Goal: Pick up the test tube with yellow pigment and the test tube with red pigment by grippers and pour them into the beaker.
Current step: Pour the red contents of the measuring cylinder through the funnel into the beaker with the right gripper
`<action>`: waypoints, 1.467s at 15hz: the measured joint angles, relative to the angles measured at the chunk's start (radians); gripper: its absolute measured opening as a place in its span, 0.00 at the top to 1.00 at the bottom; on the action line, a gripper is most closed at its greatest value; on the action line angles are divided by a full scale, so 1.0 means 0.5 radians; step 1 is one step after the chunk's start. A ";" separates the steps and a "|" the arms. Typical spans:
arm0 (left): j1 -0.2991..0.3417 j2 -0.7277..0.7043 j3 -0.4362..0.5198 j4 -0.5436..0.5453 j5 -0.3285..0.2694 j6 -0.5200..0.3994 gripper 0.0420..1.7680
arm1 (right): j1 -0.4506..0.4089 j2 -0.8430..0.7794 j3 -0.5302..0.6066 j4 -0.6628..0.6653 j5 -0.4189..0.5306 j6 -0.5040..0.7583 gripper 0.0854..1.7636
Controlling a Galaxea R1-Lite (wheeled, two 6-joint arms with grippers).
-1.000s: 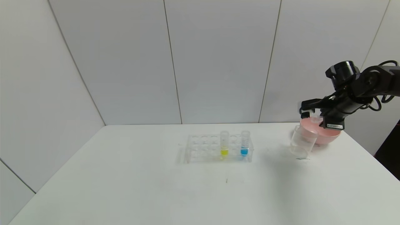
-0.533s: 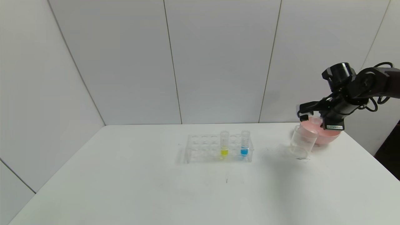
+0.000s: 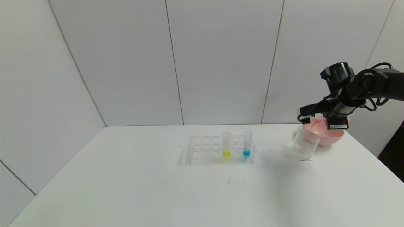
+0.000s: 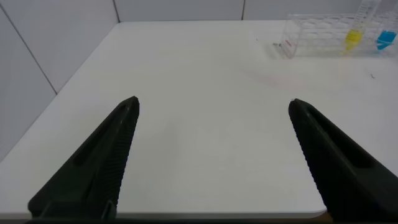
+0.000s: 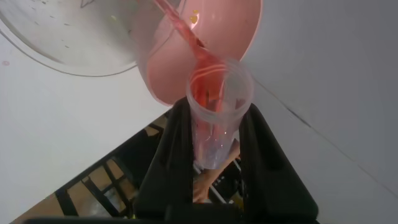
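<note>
My right gripper (image 3: pixel 311 116) hangs just above the clear beaker (image 3: pixel 305 143) at the table's right rear. It is shut on the test tube with red pigment (image 5: pixel 217 118). The tube is tipped, with red streaks on its inner wall, and its rim points toward the beaker's mouth (image 5: pixel 68 31). The test tube with yellow pigment (image 3: pixel 226 145) stands upright in a clear rack (image 3: pixel 205 148) mid-table. It also shows in the left wrist view (image 4: pixel 354 36). My left gripper (image 4: pixel 214 104) is open and empty, well above the table's near left side, out of the head view.
A tube of blue liquid (image 3: pixel 247 145) stands in the rack to the right of the yellow one. A pink bowl (image 3: pixel 329 135) sits right behind the beaker, near the table's right edge. Grey wall panels close off the back.
My right arm has shifted slightly left and turned at the wrist, so the gripper and tube sit more directly over the beaker. The rack, its tubes and the beaker have not moved.
</note>
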 joint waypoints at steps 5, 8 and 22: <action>0.000 0.000 0.000 0.001 0.001 0.000 0.03 | 0.029 0.014 0.001 -0.085 -0.086 -0.120 0.75; 0.000 0.000 0.000 0.000 0.000 0.000 0.03 | 0.040 0.016 0.001 -0.152 -0.150 -0.212 0.75; 0.000 0.000 0.000 0.000 0.001 0.000 0.03 | 0.099 -0.003 0.000 -0.249 -0.271 -0.427 0.75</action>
